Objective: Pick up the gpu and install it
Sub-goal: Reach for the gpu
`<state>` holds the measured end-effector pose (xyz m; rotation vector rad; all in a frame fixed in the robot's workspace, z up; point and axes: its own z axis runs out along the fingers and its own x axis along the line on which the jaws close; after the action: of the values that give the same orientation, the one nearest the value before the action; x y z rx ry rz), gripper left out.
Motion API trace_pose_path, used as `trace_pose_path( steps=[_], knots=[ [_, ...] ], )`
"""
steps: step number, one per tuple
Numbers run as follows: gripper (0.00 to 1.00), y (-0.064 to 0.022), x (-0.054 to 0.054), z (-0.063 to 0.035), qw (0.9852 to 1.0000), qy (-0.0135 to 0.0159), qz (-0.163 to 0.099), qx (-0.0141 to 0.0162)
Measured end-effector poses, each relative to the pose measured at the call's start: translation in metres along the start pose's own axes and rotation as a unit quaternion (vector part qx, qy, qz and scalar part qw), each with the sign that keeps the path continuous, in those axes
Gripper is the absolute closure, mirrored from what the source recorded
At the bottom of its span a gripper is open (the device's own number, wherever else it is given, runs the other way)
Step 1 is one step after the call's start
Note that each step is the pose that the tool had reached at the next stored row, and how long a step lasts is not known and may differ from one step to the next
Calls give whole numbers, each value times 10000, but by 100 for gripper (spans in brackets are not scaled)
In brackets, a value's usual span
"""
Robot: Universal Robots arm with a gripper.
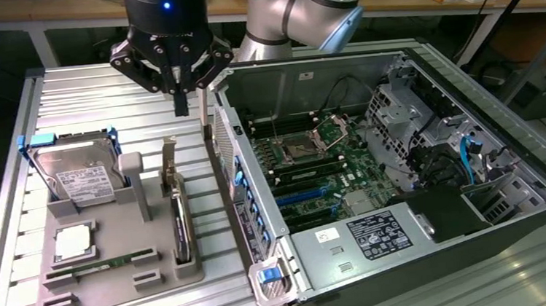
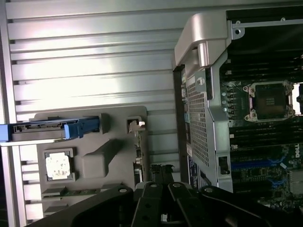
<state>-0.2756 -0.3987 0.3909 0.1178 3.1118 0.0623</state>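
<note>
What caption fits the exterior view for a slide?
End effector hovers above the GPU, which stands on edge in the grey parts holder beside the open computer case.

The table is shiny ribbed metal, the tray matt grey plastic, the gpu has a metal bracket.
</note>
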Motion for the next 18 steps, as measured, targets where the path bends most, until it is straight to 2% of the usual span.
trace_pose_path(
  steps=[13,18],
  knots=[
    [89,-18,241,-7,10000,0,0,0],
    [89,-22,301,-9,10000,0,0,-1]
  ],
)
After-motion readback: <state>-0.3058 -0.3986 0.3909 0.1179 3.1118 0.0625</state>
